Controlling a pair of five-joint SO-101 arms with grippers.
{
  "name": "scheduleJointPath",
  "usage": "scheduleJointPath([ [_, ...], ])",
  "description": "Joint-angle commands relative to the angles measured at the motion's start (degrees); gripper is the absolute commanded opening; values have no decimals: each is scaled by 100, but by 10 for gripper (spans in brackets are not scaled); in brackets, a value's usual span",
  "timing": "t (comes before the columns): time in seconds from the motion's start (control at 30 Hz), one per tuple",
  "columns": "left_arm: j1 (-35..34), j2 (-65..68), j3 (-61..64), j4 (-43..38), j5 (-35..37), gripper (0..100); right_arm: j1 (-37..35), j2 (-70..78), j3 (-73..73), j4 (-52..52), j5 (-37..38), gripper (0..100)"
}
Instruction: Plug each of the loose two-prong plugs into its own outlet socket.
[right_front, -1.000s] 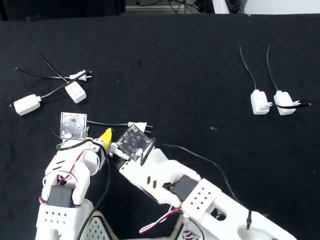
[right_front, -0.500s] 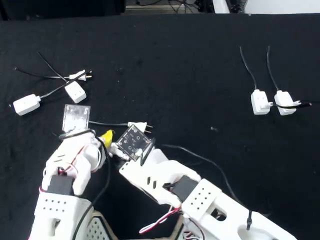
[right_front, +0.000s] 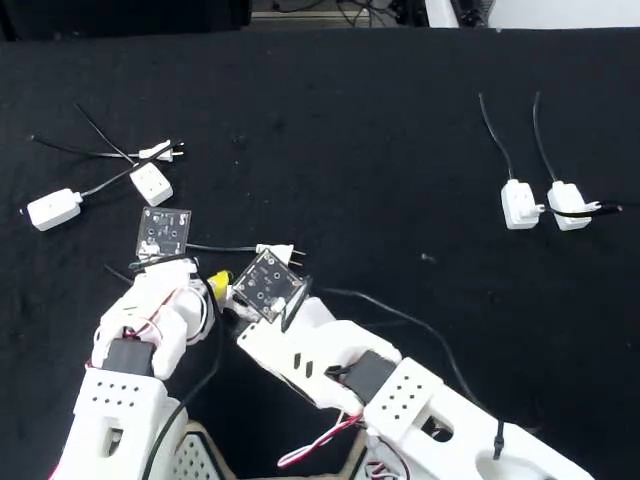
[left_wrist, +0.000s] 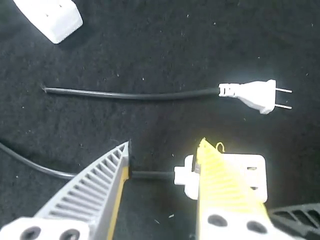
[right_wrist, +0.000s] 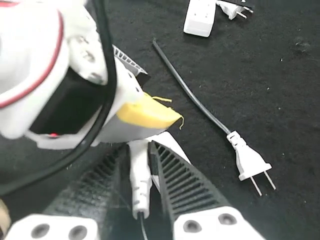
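Just beside the loose plug (left_wrist: 255, 95), the socket block (left_wrist: 252, 172) lies partly under the left arm's yellow jaw. The held plug (right_wrist: 138, 185), between the right arm's jaws, has its front end hidden behind that jaw. Farther from the loose plug, a second block (left_wrist: 50, 17) is cut off by the edge.

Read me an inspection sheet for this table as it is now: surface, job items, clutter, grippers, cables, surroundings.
Surface: black table, flat and dark all over.
Job's things: plug-and-socket pair between the arms, seating unclear; loose plug beside it; left sockets with a second plug nearby; right sockets, a third plug against the outer one.
Clutter: nothing seen.
Grippers: left gripper, jaws open, astride the pair's cable; right gripper, jaws shut on the pair.
Cables: black cable trails from the loose plug; thin leads run off the sockets.
Surroundings: room beyond the far edge, too dim to tell.
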Motion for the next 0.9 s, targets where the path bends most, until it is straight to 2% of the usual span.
scheduleJointPath([
  [0.0,110,88,-198,18,-44,223,431,-365,-207,-26,-26,11],
  [0.17,-497,88,-382,9,-26,223,879,-330,-259,105,-26,11],
  [0.37,-734,88,-400,26,246,223,888,-330,-787,1248,-9,11],
  [0.5,-822,88,-400,35,246,223,862,-365,-1103,2330,826,31],
  [0.63,-1147,88,-470,35,281,223,457,-338,-1226,3235,1960,108],
  [0.7,-1402,88,-532,35,290,223,79,-338,-1033,3376,2277,128],
  [0.87,-2308,88,-787,35,343,223,-651,-321,-549,3165,2277,127],
])
